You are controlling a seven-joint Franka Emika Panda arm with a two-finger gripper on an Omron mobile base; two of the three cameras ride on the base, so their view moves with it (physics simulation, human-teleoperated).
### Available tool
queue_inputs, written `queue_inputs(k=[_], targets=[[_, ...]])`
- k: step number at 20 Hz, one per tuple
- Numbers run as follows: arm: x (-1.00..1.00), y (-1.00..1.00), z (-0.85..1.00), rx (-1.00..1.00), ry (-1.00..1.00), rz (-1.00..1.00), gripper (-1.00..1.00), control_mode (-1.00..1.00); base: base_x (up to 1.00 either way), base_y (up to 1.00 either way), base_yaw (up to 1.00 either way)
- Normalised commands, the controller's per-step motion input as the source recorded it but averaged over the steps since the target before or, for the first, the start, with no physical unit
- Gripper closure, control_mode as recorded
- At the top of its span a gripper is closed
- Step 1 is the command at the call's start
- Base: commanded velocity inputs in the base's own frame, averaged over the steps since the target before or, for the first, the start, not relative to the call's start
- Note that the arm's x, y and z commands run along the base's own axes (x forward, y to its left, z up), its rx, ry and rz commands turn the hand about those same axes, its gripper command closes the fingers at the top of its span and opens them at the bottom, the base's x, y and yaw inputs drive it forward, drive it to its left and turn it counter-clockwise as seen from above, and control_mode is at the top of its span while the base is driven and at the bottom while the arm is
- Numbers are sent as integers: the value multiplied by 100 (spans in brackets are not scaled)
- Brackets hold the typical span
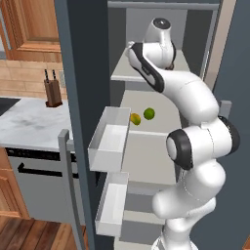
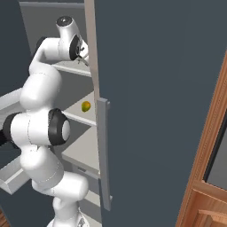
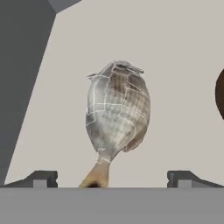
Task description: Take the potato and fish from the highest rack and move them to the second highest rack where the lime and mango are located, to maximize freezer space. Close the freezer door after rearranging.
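The gripper (image 3: 109, 178) hangs over the pale top rack (image 3: 175, 52) with its dark fingertips (image 3: 41, 178) spread apart, the mottled grey-brown fish (image 3: 117, 111) lying between them, tail toward 6 o'clock. One rack below, the round green lime (image 1: 149, 114) sits just beside the yellow-green mango (image 1: 135, 119), at its 2 o'clock.

- The arm (image 1: 195, 146) is built of glossy white, rounded shells, swelling into fat bulbs at the joints.
- Black rings and a dark band mark the seams between its segments.
- A round grey cap tops its uppermost joint.
- The claw (image 3: 112, 178) ends in two small, dark, stepped finger tips (image 3: 41, 178).
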Motion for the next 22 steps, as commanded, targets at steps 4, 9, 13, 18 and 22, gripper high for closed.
queue_inputs(k=[4,9,13,18,22], targets=[[36,7,-16,-2,1,0,-100,-100,0,0,0],[38,8,-24,-11,7,0,-100,-100,0,0,0],[24,2,-34,-18,12,0,-100,-100,0,0,0],[0,0,-48,-14,2,0,100,-100,0,0,0],[-11,-2,-39,-1,0,0,100,-100,0,0,0]])
